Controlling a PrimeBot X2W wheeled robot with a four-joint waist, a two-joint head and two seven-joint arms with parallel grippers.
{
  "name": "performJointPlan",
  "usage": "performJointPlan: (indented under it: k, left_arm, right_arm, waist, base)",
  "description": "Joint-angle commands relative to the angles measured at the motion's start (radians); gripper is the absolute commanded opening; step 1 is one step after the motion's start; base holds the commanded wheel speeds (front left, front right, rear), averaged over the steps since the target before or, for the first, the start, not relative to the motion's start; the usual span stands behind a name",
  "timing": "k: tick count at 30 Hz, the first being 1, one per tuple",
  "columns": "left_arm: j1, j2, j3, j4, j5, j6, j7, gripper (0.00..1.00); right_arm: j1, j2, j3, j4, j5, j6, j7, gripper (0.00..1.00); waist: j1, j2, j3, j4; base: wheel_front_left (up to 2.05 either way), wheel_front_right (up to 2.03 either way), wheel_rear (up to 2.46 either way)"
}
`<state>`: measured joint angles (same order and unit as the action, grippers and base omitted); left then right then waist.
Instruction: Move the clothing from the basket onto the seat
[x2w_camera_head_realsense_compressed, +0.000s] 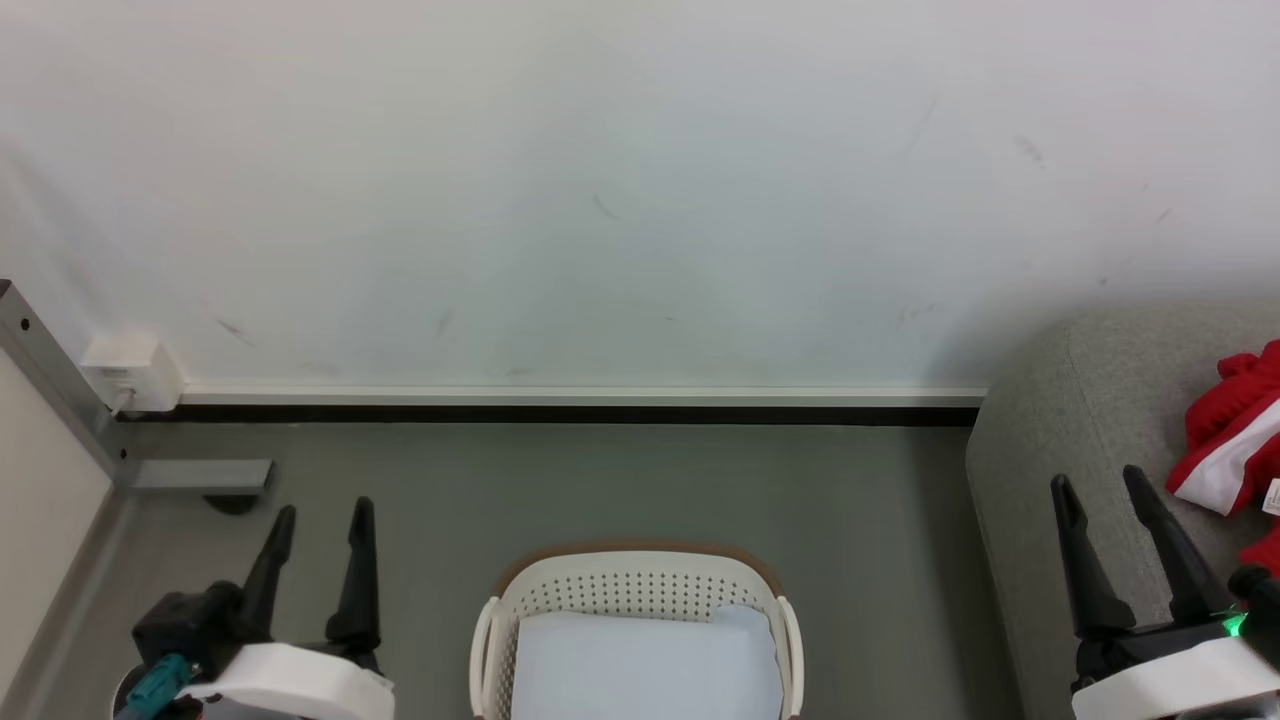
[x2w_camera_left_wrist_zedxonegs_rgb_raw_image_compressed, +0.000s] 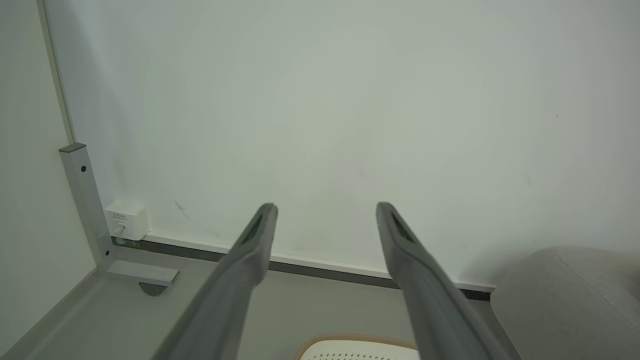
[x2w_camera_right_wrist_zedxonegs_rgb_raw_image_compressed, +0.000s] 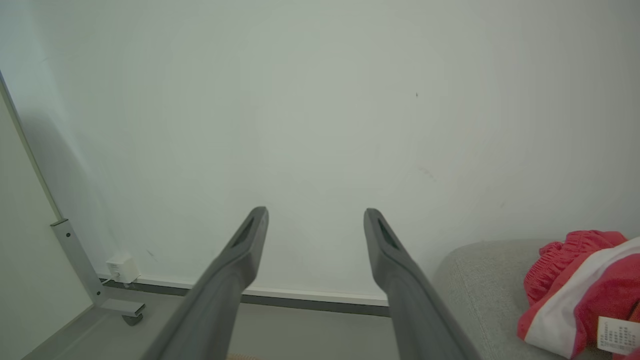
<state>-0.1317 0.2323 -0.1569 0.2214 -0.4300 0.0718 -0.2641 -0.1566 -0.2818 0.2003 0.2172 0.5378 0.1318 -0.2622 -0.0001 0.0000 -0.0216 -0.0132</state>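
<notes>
While the left gripper (x2w_camera_head_realsense_compressed: 325, 505) and right gripper (x2w_camera_head_realsense_compressed: 1097, 476) stood wide open and empty, the red clothing (x2w_camera_head_realsense_compressed: 1240, 420) lay on the grey sofa (x2w_camera_head_realsense_compressed: 1050, 400), just right of the right gripper; the basket (x2w_camera_head_realsense_compressed: 630, 590) between them held its pale liner (x2w_camera_head_realsense_compressed: 640, 660).

Count entry, all views pooled.

- We count one basket (x2w_camera_head_realsense_compressed: 640, 556), with one pale liner (x2w_camera_head_realsense_compressed: 640, 660) in it.
- We count one seat (x2w_camera_head_realsense_compressed: 1060, 420).
- On it we log one heap of red clothing (x2w_camera_head_realsense_compressed: 1235, 430). We cannot tell how many garments make it up.
- There is one white label (x2w_camera_right_wrist_zedxonegs_rgb_raw_image_compressed: 617, 334) on that heap.
- Grippers: two, the left gripper (x2w_camera_head_realsense_compressed: 325, 506) and the right gripper (x2w_camera_head_realsense_compressed: 1096, 477). Each has two dark fingers (x2w_camera_head_realsense_compressed: 1085, 565), so four in all.
- By the wall we count one white box (x2w_camera_head_realsense_compressed: 130, 370), one grey metal post (x2w_camera_head_realsense_compressed: 50, 380) and one foot bar (x2w_camera_head_realsense_compressed: 200, 474).
</notes>
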Motion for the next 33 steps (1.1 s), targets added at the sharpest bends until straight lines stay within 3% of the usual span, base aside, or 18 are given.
performJointPlan:
  k: [1,9,33]
  left_arm:
    - [0.014,0.002,0.008,0.008,0.019,-0.004,0.0,1.0]
    - [0.036,-0.045,0.054,0.05,0.099,-0.052,0.0,1.0]
    - [0.019,-0.117,0.159,0.092,0.217,-0.134,0.0,1.0]
  right_arm:
    - [0.019,0.003,-0.001,-0.004,-0.011,-0.002,-0.003,1.0]
    - [0.046,0.05,-0.004,-0.012,-0.04,-0.002,-0.003,1.0]
    - [0.031,0.054,0.006,0.002,-0.047,-0.002,-0.003,1.0]
  waist:
    - [0.0001,0.0,0.001,0.0]
    - [0.0001,0.0,0.002,-0.003]
    - [0.0001,0.0,-0.004,-0.011]
  base:
    - [0.0,0.0,0.0]
    - [0.0,0.0,0.0]
    - [0.0,0.0,0.0]
